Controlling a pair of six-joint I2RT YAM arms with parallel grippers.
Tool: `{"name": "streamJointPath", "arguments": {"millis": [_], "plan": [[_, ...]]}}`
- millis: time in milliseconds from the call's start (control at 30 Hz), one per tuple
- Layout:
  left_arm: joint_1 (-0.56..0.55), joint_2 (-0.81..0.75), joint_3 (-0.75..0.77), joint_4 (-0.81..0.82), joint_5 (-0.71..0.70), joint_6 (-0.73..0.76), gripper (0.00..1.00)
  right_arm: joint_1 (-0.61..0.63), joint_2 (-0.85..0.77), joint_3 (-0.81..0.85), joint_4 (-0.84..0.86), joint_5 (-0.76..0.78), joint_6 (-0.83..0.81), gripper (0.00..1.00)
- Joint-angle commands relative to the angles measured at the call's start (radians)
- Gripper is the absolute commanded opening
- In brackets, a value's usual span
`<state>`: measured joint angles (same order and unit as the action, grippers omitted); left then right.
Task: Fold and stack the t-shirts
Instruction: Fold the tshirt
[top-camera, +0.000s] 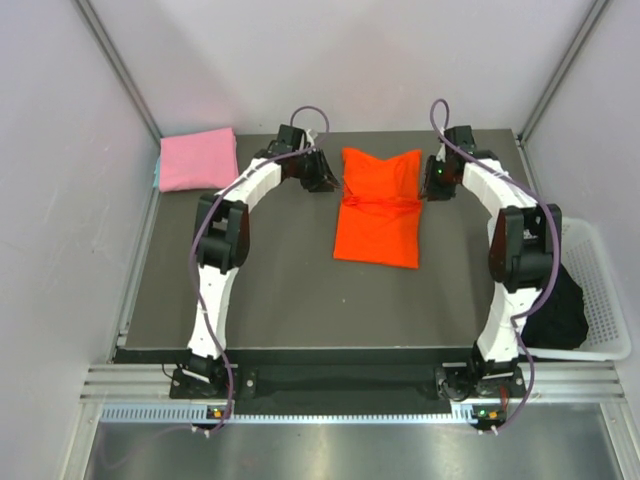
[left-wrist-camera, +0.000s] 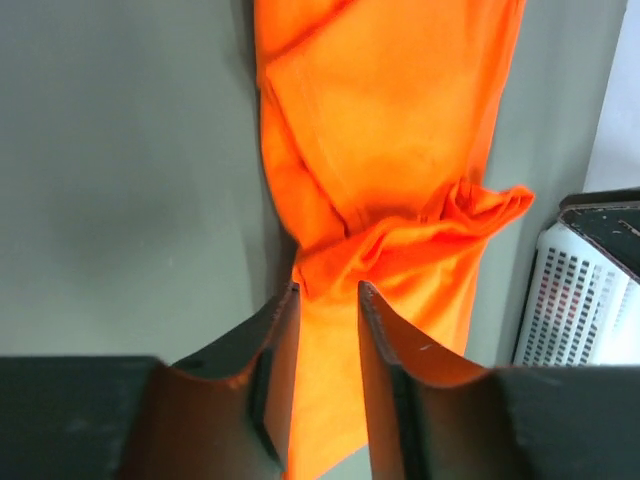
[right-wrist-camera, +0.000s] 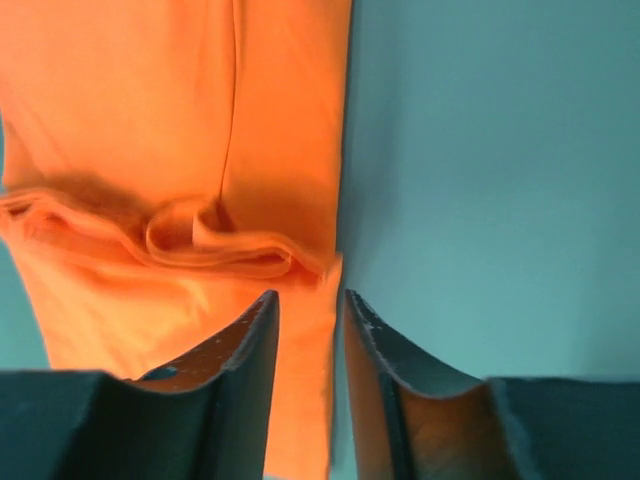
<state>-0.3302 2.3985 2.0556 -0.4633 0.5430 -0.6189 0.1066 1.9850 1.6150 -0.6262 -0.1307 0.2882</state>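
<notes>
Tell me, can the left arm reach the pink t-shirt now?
Probably yes: the left pincer is open at the orange t-shirt's edge, and only bare table lies between it and the pink t-shirt at the far left corner.

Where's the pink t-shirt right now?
Top view: the pink t-shirt lies folded at the table's far left corner, left of the left hand and apart from the orange t-shirt at far centre.

The orange-red t-shirt (top-camera: 378, 205) is laid on the bench (top-camera: 290, 290), flanked by the left arm (top-camera: 225, 235) and right arm (top-camera: 520, 245). The pink t-shirt (top-camera: 197, 160) is seen left of it, a white basket (top-camera: 602, 285) right.
</notes>
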Motion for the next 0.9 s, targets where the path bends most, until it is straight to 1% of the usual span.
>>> {"name": "streamJointPath", "arguments": {"millis": [0, 33, 67, 133, 167, 367, 500, 667, 767, 867], "plan": [[-0.009, -0.122, -0.092, 0.021, 0.028, 0.048, 0.33, 0.01, -0.123, -0.056, 0.002, -0.021, 0.043, 0.29], [-0.021, -0.14, -0.115, 0.04, 0.028, 0.054, 0.31, 0.019, -0.132, -0.09, 0.012, -0.03, 0.046, 0.26], [-0.027, -0.147, -0.15, 0.049, 0.026, 0.057, 0.29, 0.024, -0.14, -0.104, 0.034, -0.036, 0.049, 0.25], [-0.046, -0.145, -0.17, 0.067, 0.041, 0.058, 0.27, 0.027, -0.14, -0.124, 0.037, -0.047, 0.052, 0.22], [-0.05, -0.141, -0.172, 0.068, 0.043, 0.054, 0.23, 0.027, -0.137, -0.13, 0.043, -0.049, 0.054, 0.22], [-0.081, -0.098, -0.164, 0.071, 0.037, 0.036, 0.2, 0.028, -0.103, -0.165, 0.098, -0.073, 0.069, 0.2], [-0.086, -0.052, -0.127, 0.078, 0.009, 0.03, 0.2, 0.027, -0.017, -0.094, 0.102, -0.073, 0.066, 0.19], [-0.076, 0.019, -0.017, 0.054, -0.04, 0.038, 0.2, 0.022, 0.072, 0.0, 0.085, -0.041, 0.062, 0.19], [-0.061, 0.047, 0.035, 0.069, -0.055, 0.022, 0.21, 0.012, 0.097, 0.051, 0.079, -0.02, 0.06, 0.19], [-0.04, 0.057, 0.061, 0.123, -0.055, -0.014, 0.22, 0.004, 0.106, 0.075, 0.08, 0.002, 0.062, 0.18]]}}
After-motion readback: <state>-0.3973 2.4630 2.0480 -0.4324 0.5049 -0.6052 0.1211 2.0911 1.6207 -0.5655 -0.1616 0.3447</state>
